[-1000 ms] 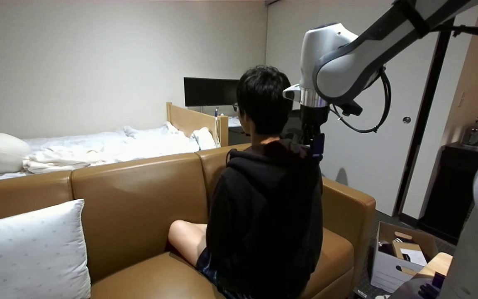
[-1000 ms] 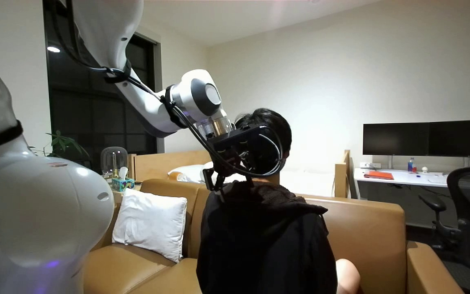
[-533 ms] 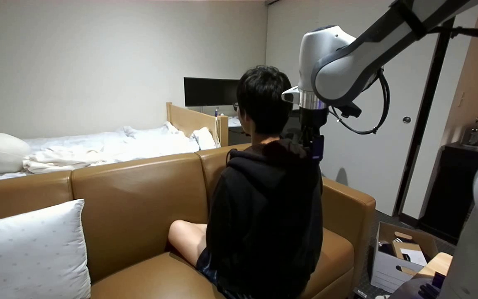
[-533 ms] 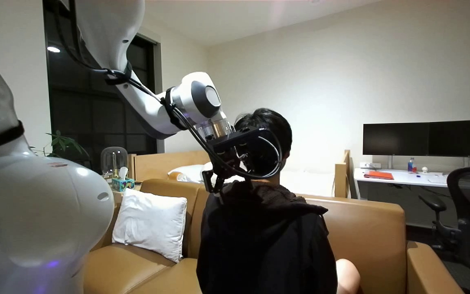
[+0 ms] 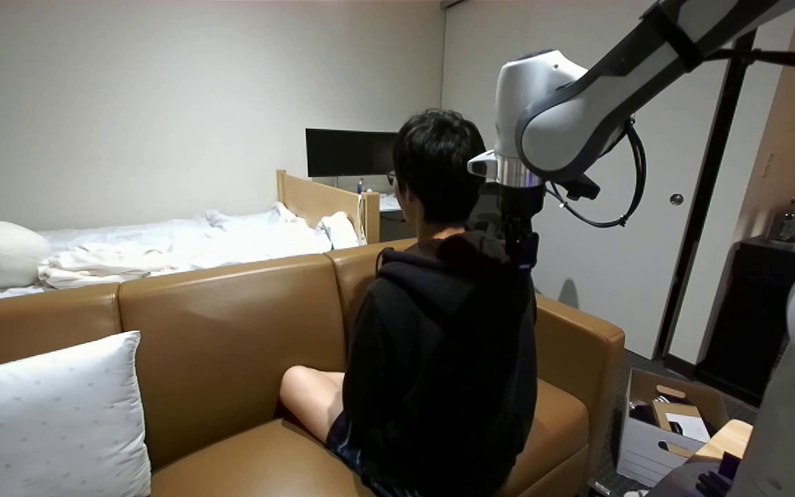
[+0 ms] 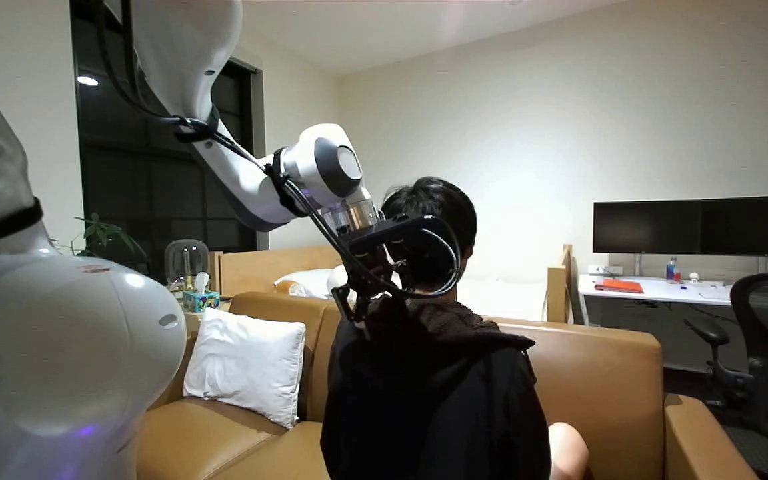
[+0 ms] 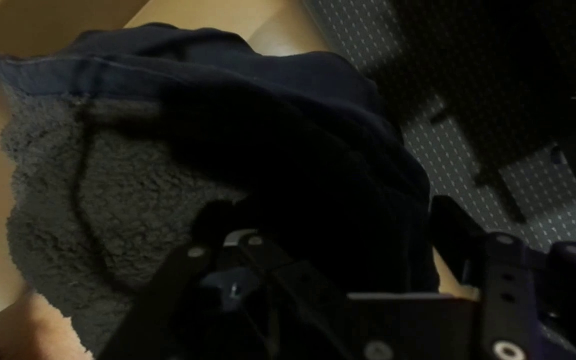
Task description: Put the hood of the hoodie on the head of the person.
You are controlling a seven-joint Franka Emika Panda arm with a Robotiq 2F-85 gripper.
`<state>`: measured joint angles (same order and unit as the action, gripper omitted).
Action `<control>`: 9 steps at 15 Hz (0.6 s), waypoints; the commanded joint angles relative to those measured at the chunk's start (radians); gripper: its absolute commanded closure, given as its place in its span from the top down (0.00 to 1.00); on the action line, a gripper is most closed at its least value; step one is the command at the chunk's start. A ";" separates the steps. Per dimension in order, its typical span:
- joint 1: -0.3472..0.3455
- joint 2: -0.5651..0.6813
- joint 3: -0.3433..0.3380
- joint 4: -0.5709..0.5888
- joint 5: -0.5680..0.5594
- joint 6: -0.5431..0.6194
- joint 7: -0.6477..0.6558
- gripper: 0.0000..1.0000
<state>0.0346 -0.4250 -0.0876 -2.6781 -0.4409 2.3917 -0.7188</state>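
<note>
The person (image 5: 311, 397) sits facing away on the sofa, with the head (image 5: 439, 155) bare. On the hoodie (image 6: 437, 400), the hood (image 6: 451, 327) lies down behind the neck. Its grey fleecy lining (image 7: 133, 195) and dark edge fill much of the wrist view. My gripper (image 7: 325, 212) points down at the hood's side over a shoulder, its jaws wide apart. Dark cloth spans the gap, but a sliver of sofa shows beside the right finger (image 7: 448, 220), so no grip is visible. The left fingertip is lost in shadow over the lining. In an exterior view the gripper (image 6: 379, 315) covers part of the head.
The tan sofa (image 5: 232, 331) surrounds the person, with a white pillow (image 5: 52, 414) on it. Behind it is a bed (image 5: 163, 241). A carton (image 5: 670, 428) stands on the floor beyond the armrest. Cables (image 6: 331, 233) hang along the arm close to the head.
The arm has come down a little toward the hood's side. In an exterior view the visible finger has swung slightly inward, narrowing the jaws somewhat. The person and hood look unmoved.
</note>
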 commanded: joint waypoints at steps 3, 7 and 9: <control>-0.009 0.002 0.013 0.001 0.008 -0.010 0.016 0.34; -0.011 -0.002 0.016 -0.002 0.003 -0.011 0.022 0.08; -0.012 -0.006 0.017 -0.005 0.000 -0.011 0.023 0.01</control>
<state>0.0332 -0.4243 -0.0874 -2.6781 -0.4409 2.3916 -0.7188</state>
